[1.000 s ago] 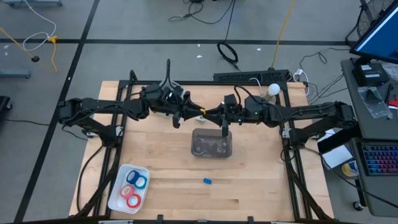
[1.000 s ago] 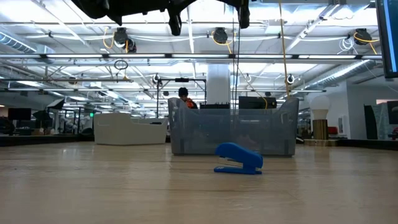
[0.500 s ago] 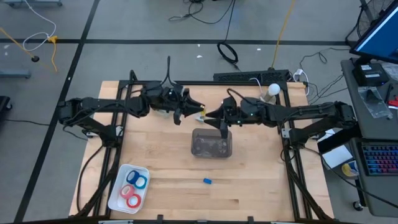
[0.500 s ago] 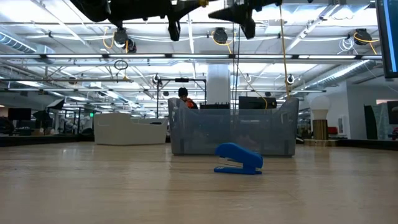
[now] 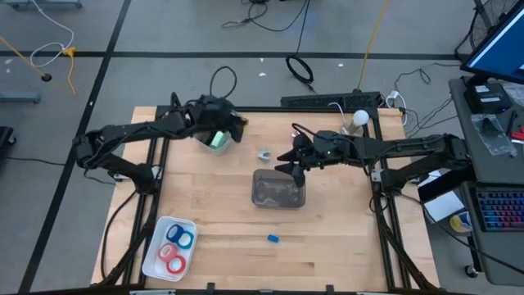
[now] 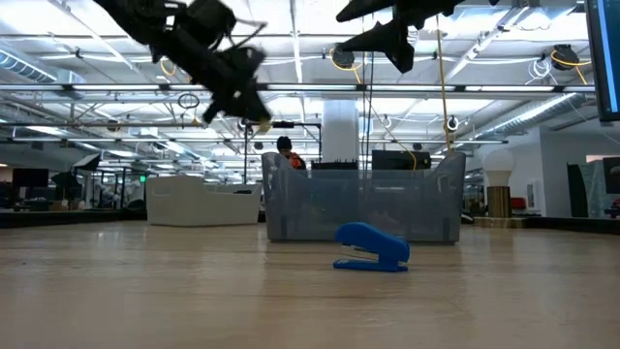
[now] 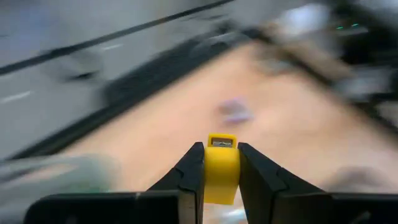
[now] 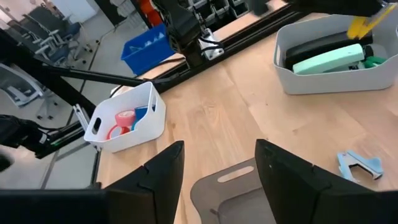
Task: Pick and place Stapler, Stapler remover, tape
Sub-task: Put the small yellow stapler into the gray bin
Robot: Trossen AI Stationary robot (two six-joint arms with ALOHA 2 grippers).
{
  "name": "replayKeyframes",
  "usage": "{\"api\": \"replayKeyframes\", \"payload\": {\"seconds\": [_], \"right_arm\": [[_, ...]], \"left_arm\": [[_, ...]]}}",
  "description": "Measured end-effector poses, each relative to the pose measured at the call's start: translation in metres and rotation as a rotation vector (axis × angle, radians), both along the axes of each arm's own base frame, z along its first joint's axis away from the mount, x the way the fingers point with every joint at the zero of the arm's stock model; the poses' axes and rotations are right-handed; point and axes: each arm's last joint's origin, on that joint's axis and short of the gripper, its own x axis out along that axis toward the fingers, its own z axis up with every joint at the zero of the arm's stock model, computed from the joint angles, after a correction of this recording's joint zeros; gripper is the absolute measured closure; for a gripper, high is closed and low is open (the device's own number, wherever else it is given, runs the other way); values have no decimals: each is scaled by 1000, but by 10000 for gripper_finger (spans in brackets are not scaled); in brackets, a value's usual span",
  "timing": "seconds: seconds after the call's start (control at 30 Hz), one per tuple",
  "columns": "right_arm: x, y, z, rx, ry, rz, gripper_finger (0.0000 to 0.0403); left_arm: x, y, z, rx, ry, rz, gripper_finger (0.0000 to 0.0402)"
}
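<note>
My left gripper [image 7: 221, 149] is shut on a small yellow stapler [image 7: 221, 167]. It hangs high over the far left of the table, by a white tray [image 5: 217, 141] that holds a green stapler [image 8: 329, 61] and a black one. My right gripper [image 5: 288, 164] stands open and empty above the far rim of a grey bin [image 5: 278, 190]. A pale stapler remover [image 5: 264, 153] lies on the wood just beyond that bin. A small blue stapler [image 6: 371, 247] rests on the table in front of the bin. Red and blue tape rolls [image 5: 174, 248] lie in a white tray at the near left. My left gripper pinches the yellow stapler's two sides [image 7: 211, 174] between its two fingers. The stapler's end [image 7: 221, 142] sticks out a little past the fingertips. The fingers slant downward, and the stapler is lifted well clear of the table.
The grey bin [image 6: 363, 208] stands at the table's middle, and the tape tray [image 8: 127, 121] sits near the front left corner. Bare wood lies between them and along the right side. Black frame rails run down both side edges.
Both grippers met above the grey bin with the yellow stapler between them. My right gripper has opened and tipped down more. My left gripper has swung with the stapler toward the table's far left, lower and tipped down, over the white stapler tray.
</note>
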Motion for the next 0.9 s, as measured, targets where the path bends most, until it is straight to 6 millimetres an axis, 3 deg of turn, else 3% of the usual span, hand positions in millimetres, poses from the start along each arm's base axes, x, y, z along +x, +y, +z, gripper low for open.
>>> {"api": "replayKeyframes", "payload": {"seconds": [0.1,0.27,0.6,0.9], "right_arm": [[0,-1,0,-17,-3,3,215],[0,-6,1,-23,-6,-11,212],[0,-11,1,-25,-7,-28,214],[0,-13,1,-24,-12,-41,217]], "left_arm": [[-10,17,-13,15,117,149,335],[-15,36,-35,-45,225,217,335],[-7,48,-78,-104,379,258,335],[-7,54,-84,-80,399,300,321]]}}
